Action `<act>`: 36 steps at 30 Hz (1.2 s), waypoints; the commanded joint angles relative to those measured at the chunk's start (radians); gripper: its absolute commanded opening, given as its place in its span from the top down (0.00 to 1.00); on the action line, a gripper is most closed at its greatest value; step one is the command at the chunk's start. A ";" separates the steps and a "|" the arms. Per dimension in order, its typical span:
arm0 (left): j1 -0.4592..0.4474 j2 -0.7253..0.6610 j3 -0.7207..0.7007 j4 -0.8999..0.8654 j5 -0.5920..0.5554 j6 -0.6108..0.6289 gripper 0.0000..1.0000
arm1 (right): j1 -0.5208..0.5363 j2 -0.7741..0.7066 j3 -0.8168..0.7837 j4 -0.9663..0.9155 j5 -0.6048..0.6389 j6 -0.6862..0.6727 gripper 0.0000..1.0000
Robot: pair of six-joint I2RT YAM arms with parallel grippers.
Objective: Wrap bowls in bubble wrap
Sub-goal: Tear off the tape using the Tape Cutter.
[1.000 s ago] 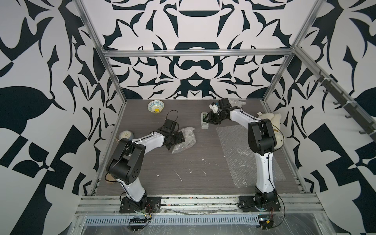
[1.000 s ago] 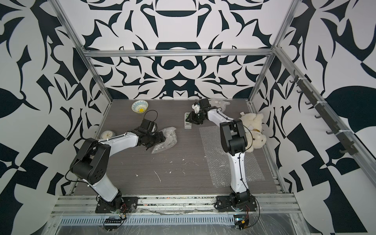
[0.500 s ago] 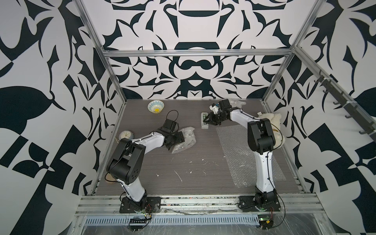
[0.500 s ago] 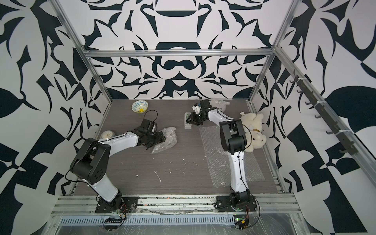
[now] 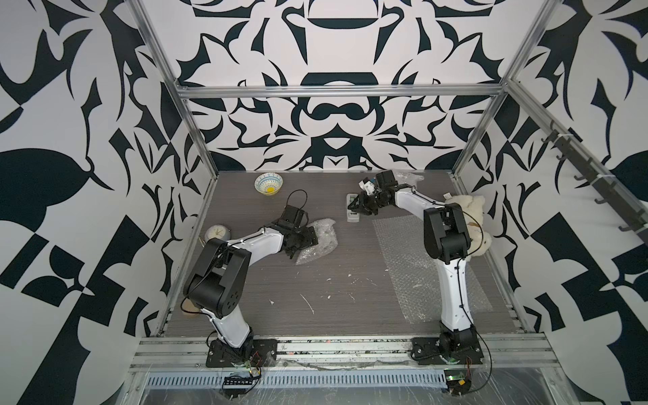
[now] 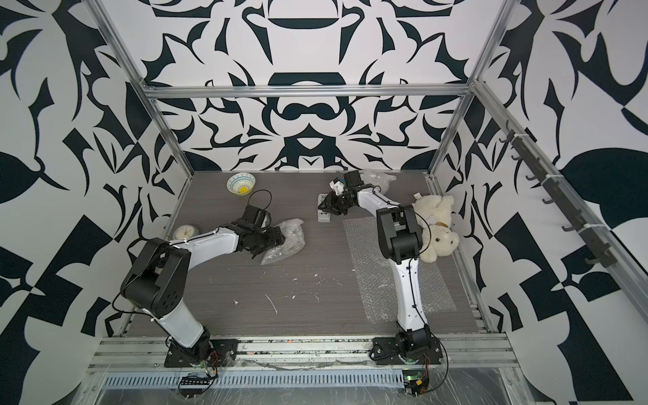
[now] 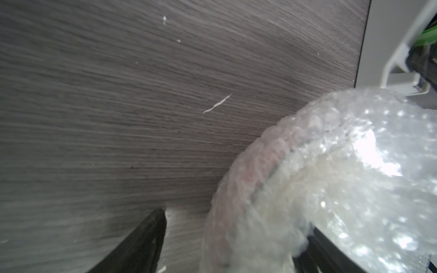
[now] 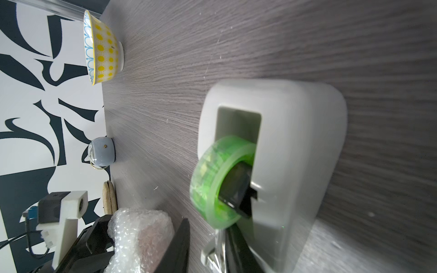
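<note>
A light blue-and-white bowl [image 5: 269, 183] [image 6: 241, 183] [image 8: 101, 50] with a yellow centre stands bare at the back left. My left gripper [image 5: 314, 238] [image 6: 280, 238] [image 7: 236, 227] is open around a crumpled bubble wrap bundle [image 5: 321, 240] [image 6: 285, 238] [image 7: 331, 177] [image 8: 139, 238]. A round rim shows through the wrap, and one finger stands clear of it. My right gripper [image 5: 357, 207] [image 6: 328, 208] [image 8: 208, 227] is narrowly open at the cutter end of a grey tape dispenser [image 5: 352, 214] [image 6: 323, 215] [image 8: 295, 141]. A flat bubble wrap sheet [image 5: 420, 266] [image 6: 396, 270] lies on the right. Another wrapped bundle [image 5: 406, 177] [image 6: 378, 179] sits at the back.
A round pale alarm clock [image 5: 217, 232] [image 6: 186, 232] [image 8: 101, 153] stands by the left wall. A cream teddy bear [image 5: 470, 217] [image 6: 434, 228] leans at the right wall behind my right arm. The dispenser holds a green tape roll [image 8: 212, 184]. White scraps dot the table's middle.
My right gripper has edged down onto the dispenser's end and its jaws have narrowed. The left arm and the bundle have not moved.
</note>
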 commanded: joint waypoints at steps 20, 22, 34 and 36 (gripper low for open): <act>-0.005 -0.040 -0.028 -0.031 -0.017 0.005 0.17 | 0.001 -0.115 -0.029 -0.010 -0.001 0.021 1.00; -0.006 -0.038 -0.029 -0.030 -0.017 0.005 0.17 | 0.001 -0.148 -0.044 -0.015 -0.001 0.016 1.00; -0.006 -0.018 -0.025 -0.019 -0.006 0.005 0.17 | 0.018 -0.309 -0.286 0.014 0.004 0.006 1.00; -0.006 -0.017 -0.020 -0.017 -0.005 0.007 0.17 | 0.024 -0.318 -0.330 0.021 0.005 0.004 1.00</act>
